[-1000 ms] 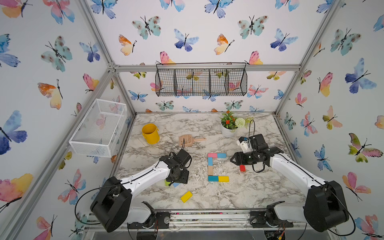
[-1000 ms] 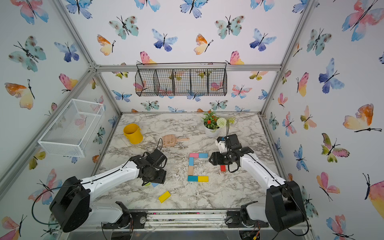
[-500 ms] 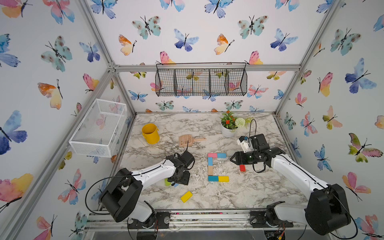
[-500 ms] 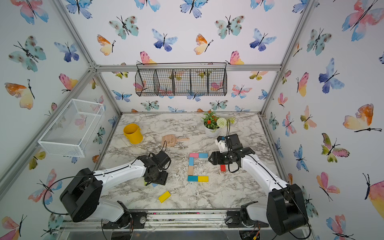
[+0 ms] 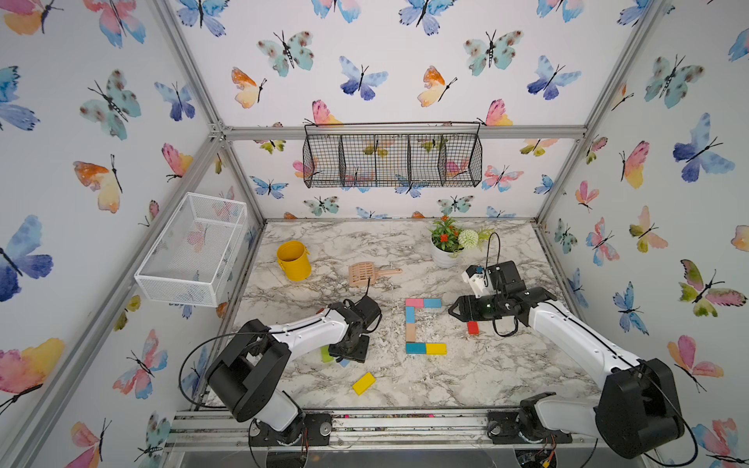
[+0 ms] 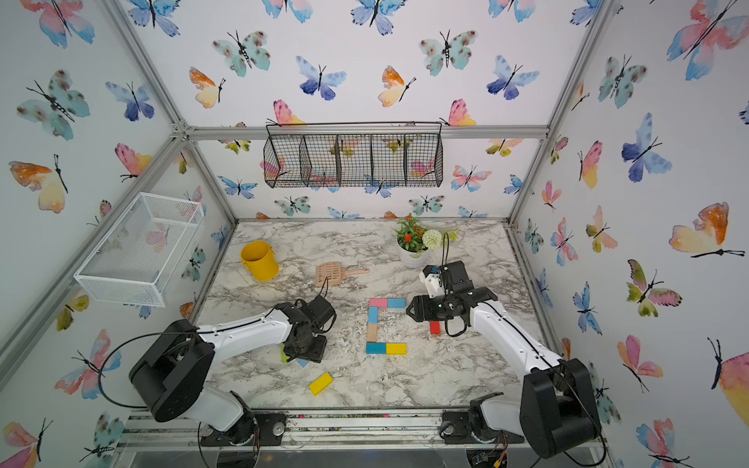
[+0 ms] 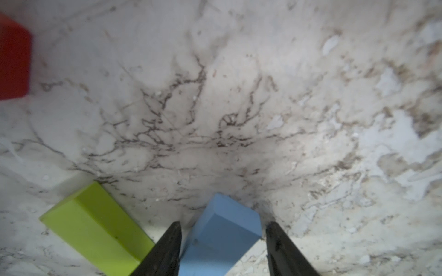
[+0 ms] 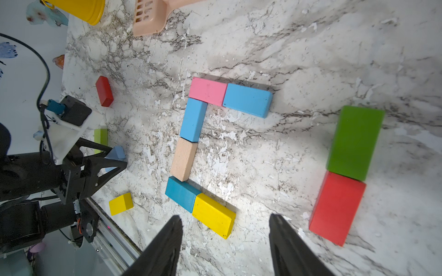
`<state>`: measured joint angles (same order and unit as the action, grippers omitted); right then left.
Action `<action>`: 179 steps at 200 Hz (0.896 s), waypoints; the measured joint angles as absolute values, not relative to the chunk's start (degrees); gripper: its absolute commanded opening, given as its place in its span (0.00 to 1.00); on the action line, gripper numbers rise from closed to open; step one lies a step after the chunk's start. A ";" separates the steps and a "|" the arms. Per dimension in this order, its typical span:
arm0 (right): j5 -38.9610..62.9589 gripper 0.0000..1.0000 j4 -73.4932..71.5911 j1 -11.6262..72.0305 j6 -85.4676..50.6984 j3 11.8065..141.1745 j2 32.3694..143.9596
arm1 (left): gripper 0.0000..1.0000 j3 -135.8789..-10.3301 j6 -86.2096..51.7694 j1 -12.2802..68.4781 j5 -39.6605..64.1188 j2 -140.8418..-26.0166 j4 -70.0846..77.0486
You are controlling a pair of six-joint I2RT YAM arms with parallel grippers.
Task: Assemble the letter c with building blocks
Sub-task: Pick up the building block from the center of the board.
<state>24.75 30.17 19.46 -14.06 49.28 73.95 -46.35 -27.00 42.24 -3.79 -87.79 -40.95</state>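
Six building blocks form a C in mid-table: pink (image 5: 414, 302), blue (image 5: 432, 303), light blue (image 5: 410, 315), tan (image 5: 410, 332), teal (image 5: 416, 348) and yellow (image 5: 436, 349). My left gripper (image 7: 223, 227) points down with its jaws astride a loose light blue block (image 7: 222, 229). One finger touches the block and a small gap shows at the other. A lime block (image 7: 95, 227) lies beside it. My right gripper (image 8: 224, 222) hangs open and empty right of the C, above a red block (image 8: 337, 208) and a green block (image 8: 354, 143).
A loose yellow block (image 5: 363, 383) lies near the front edge and a red block (image 8: 104, 90) lies left of the C. At the back stand a yellow cup (image 5: 294, 261), a tan scoop (image 5: 362, 274) and a flower pot (image 5: 446, 259). A white basket (image 5: 194, 251) hangs on the left wall.
My left arm has shifted and its gripper has settled lower over the light blue block. The right arm has barely moved.
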 measured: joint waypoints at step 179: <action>24.71 0.62 30.22 19.46 -14.13 49.28 72.95 | 0.33 -46.37 -25.80 42.46 -1.10 -87.48 -40.12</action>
